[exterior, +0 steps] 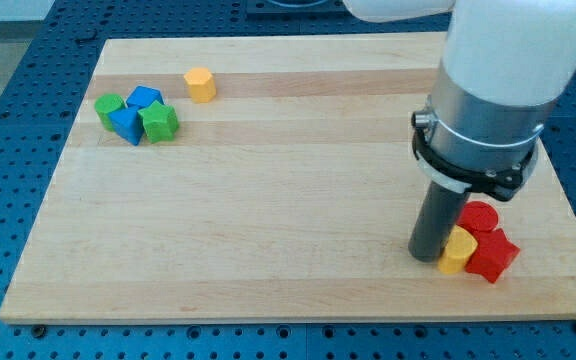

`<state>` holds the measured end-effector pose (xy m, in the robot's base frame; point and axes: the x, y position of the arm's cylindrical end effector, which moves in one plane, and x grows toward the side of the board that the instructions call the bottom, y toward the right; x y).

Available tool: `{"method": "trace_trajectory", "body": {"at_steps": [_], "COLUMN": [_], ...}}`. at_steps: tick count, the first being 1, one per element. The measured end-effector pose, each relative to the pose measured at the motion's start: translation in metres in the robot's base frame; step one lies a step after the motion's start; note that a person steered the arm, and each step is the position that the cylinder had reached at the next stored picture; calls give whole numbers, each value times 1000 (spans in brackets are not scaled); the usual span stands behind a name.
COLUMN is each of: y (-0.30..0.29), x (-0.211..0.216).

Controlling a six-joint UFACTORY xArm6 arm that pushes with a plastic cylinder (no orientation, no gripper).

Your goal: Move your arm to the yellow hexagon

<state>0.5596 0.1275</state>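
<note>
The yellow hexagon (200,84) sits near the view's top left on the wooden board (268,200). My tip (426,256) rests on the board at the view's lower right, far from the hexagon. It stands just left of a second yellow block (457,251), touching or nearly touching it. A red round block (480,217) and a red star-like block (493,256) lie right of that yellow block.
A cluster of blocks lies at the view's upper left, left of and below the hexagon: a green block (109,107), a blue block (145,98), another blue block (126,124) and a green block (159,122). The arm's wide grey body (488,90) hangs over the right side.
</note>
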Motion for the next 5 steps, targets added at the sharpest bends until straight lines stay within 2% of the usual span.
{"method": "trace_trajectory", "body": {"at_steps": [2, 4, 5], "y": [-21, -29, -29], "x": [-17, -85, -103]}}
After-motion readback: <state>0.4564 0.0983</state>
